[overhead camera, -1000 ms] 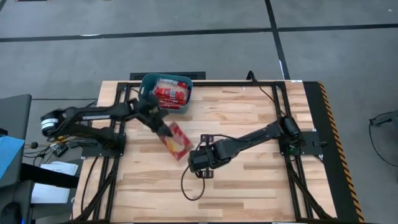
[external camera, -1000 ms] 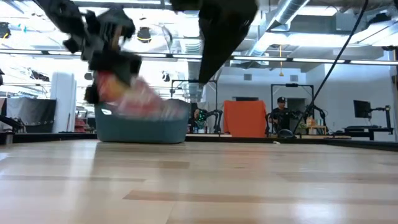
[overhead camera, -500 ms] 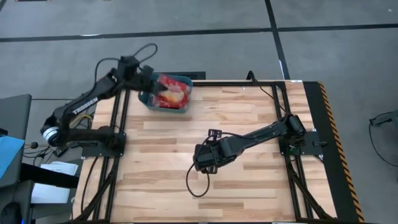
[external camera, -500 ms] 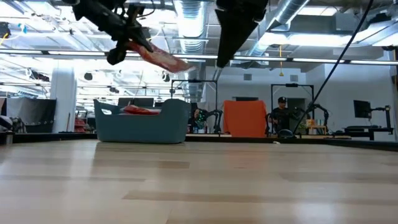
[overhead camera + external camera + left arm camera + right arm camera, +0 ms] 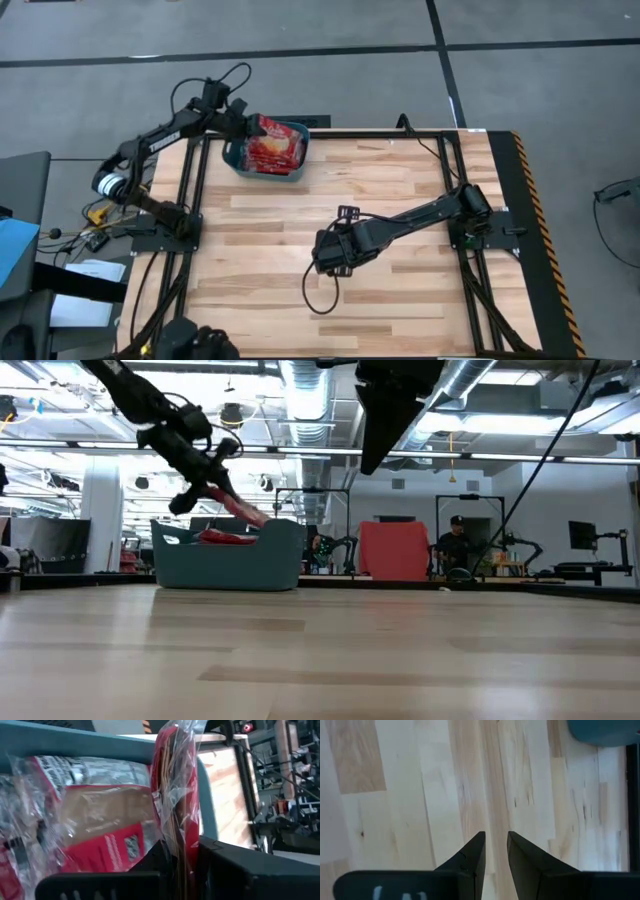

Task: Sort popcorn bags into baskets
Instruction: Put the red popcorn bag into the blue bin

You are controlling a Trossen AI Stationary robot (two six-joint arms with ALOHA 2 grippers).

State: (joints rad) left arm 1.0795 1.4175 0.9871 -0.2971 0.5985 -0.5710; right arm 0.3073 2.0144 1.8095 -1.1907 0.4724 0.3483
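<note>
My left gripper [image 5: 240, 128] is over the far-left corner of the table, shut on a red popcorn bag [image 5: 270, 141]. The bag slants down from the fingers into the teal-blue basket [image 5: 236, 158]. In the low view the bag [image 5: 240, 512] dips behind the basket's rim [image 5: 228, 565]. Other red bags [image 5: 90, 820] lie flat inside the basket. My right gripper [image 5: 330, 255] hovers over the middle of the table, open by a narrow gap [image 5: 495, 840], holding nothing. My left gripper pinches the popcorn bag between its two fingers, on the bag's flat sides near one end [image 5: 175, 847]; the bag shows edge-on. The fingers come slanting down from the table's left. The bag tilts downward beyond them, its free end [image 5: 255, 520] going in behind the basket's rim.
The basket stands at the far-left edge of the wooden table [image 5: 400, 200], against the dark frame rail. A black cable [image 5: 312, 295] loops under the right arm. Bare wood lies under the right gripper [image 5: 420, 795]. A person [image 5: 452, 545] sits far behind the table.
My left gripper has carried the bag from low over the middle of the table, up and toward the far-left corner, over the basket. Then it came down, and the bag tipped so its free end dips into the basket. My right arm has barely moved.
</note>
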